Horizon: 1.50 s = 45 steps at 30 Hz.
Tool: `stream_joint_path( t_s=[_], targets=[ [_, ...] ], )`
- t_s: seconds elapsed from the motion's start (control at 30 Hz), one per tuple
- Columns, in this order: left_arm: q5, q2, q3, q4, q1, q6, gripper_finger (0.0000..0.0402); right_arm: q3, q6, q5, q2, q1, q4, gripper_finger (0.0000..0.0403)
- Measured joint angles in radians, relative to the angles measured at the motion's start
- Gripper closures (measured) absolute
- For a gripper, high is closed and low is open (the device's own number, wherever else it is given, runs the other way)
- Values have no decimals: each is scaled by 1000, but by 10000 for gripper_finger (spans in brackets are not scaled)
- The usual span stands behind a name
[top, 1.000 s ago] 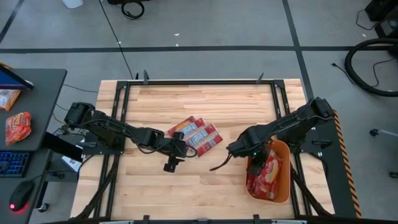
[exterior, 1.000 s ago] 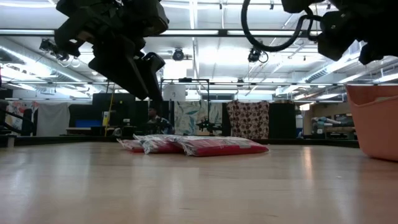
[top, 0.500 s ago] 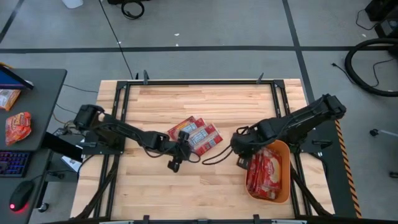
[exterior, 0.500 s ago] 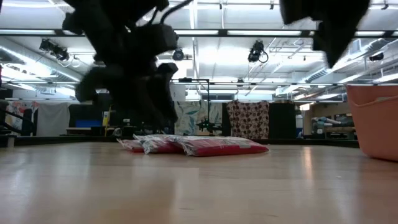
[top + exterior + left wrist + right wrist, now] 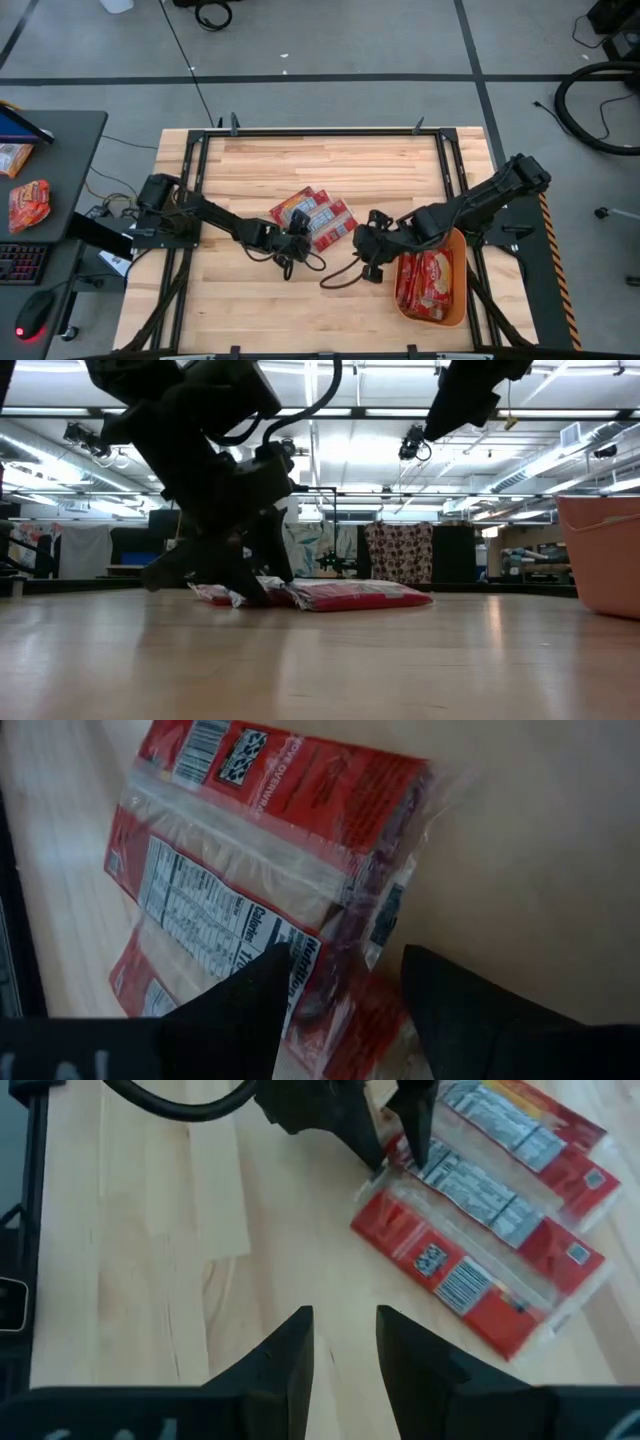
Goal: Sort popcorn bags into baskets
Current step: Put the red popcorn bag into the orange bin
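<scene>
From above, my left gripper [image 5: 297, 243] sits just left of centre on the wooden table [image 5: 250, 310], its tips at the lower-left corner of the loose popcorn bags [image 5: 315, 215], which lie fanned side by side in the middle of the frame. My right gripper [image 5: 365, 235] is just right of those bags, between them and the orange basket [image 5: 460, 290] at the lower right. The basket holds more red bags [image 5: 425, 285], and my right arm crosses its upper edge.

From table height, the loose bags [image 5: 340, 595] lie flat at mid-frame. My left gripper [image 5: 245, 585] comes down in front of their left end, dark and bulky, reaching the table. The basket wall [image 5: 605, 550] rises at the right edge. My right arm hangs at the top, right of centre.

Through my left wrist camera, my two fingers [image 5: 240, 1010] are spread apart on either side of the corner of a bag [image 5: 270, 880], which fills the upper left of the frame; the corner lies in the gap between them, not pinched.

Through my right wrist camera, my fingers [image 5: 285, 1360] stand apart at the bottom with bare wood between them. The bags [image 5: 480, 1250] lie at the upper right, and my left gripper [image 5: 400, 1135] touches their near corner at the top centre.
</scene>
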Motion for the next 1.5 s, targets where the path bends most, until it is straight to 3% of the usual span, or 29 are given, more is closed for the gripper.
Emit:
stream_joint_path(
  t_s=[0.17, 0.3, 0.7, 1.03, 1.3, 1.5],
  targets=[
    [-41, 23, 0, 35, -6, 8, 215, 0, -25, 23, 58, 10, 69, 287],
    [-48, 34, 1, 40, -5, 3, 247, 0, -90, 33, 122, 24, 153, 287],
    [-92, 16, 0, 24, -10, -61, 389, 0, -350, 313, 298, 56, 279, 288],
    [-80, -71, 0, -5, -9, -113, 392, 0, -376, 277, 317, 14, 315, 244],
    [-31, -142, 0, -53, -8, -248, 393, 0, -379, 366, 370, 14, 334, 199],
    [0, -183, 3, -62, 5, -328, 393, 0, -459, 449, 401, 11, 395, 193]
  ],
)
